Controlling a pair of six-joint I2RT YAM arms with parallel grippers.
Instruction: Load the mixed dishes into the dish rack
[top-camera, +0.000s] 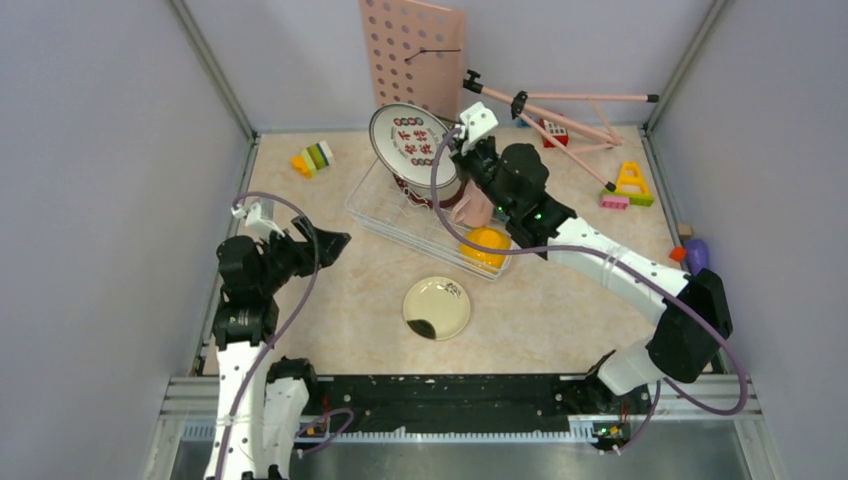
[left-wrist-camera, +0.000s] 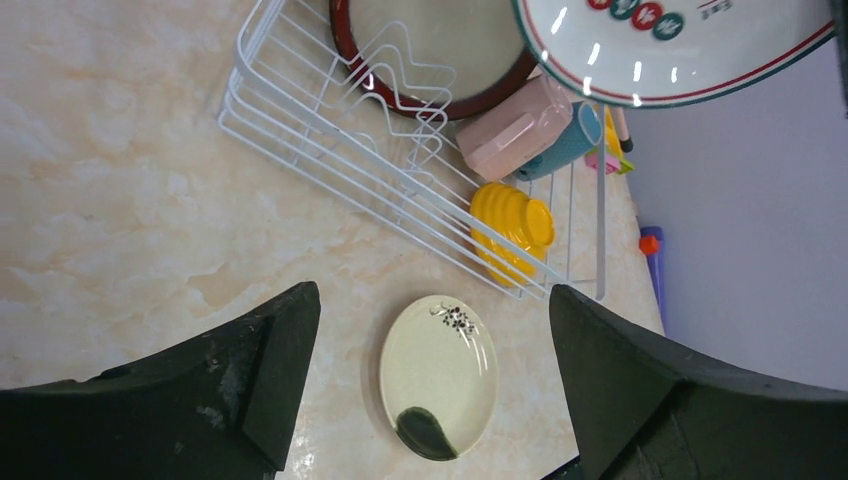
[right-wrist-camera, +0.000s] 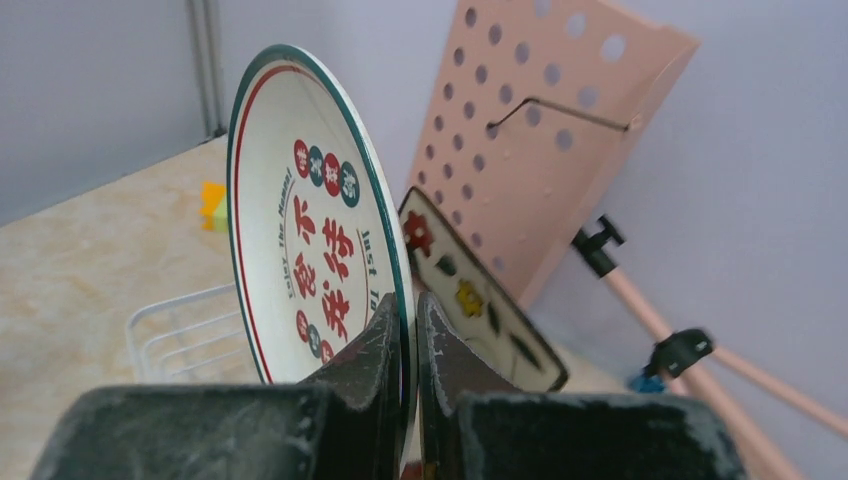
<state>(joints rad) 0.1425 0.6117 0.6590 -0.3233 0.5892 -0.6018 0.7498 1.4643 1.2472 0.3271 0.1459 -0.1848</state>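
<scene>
Right fingers were clenched on the rim of the lettered white plate, holding it upright over the dish rack. Left fingers stood spread and empty above the bench. Just before the rack, the cream plate lay flat, and the yellow bowl sat inside the rack.

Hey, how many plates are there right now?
4. A white lettered plate gripped by the right hand; a red-rimmed plate in the rack; a square flowered plate behind the lettered one; a cream plate on the table. Others may be hidden.
</scene>
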